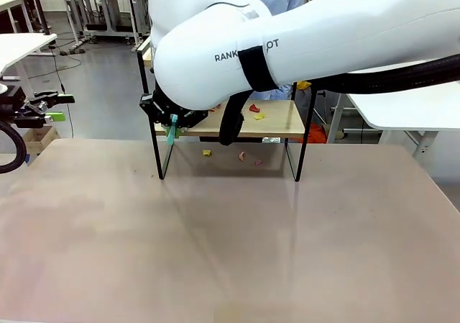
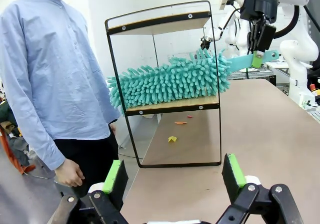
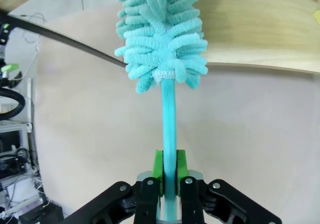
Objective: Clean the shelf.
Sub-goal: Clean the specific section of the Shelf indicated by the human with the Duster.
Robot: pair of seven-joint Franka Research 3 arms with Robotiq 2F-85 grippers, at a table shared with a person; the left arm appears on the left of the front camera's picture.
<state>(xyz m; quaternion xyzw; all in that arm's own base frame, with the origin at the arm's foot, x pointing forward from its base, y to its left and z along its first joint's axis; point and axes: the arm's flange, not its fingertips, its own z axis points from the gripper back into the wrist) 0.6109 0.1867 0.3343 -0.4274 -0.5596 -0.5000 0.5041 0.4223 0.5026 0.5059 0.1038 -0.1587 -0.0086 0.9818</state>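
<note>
The fingers [image 3: 158,165] of the right gripper [image 3: 169,165] were clamped on the teal handle of a duster [image 3: 162,29]. Its fluffy head lay straight ahead of them on the lower board of the shelf [image 2: 165,22]. The fingers of the left gripper [image 2: 172,176] stood apart and empty, the shelf well ahead of them. The shelf stood upright: two light wooden boards in a thin black frame, its long axis crosswise to the duster, with coloured scraps [image 2: 172,139] on the table beneath.
</note>
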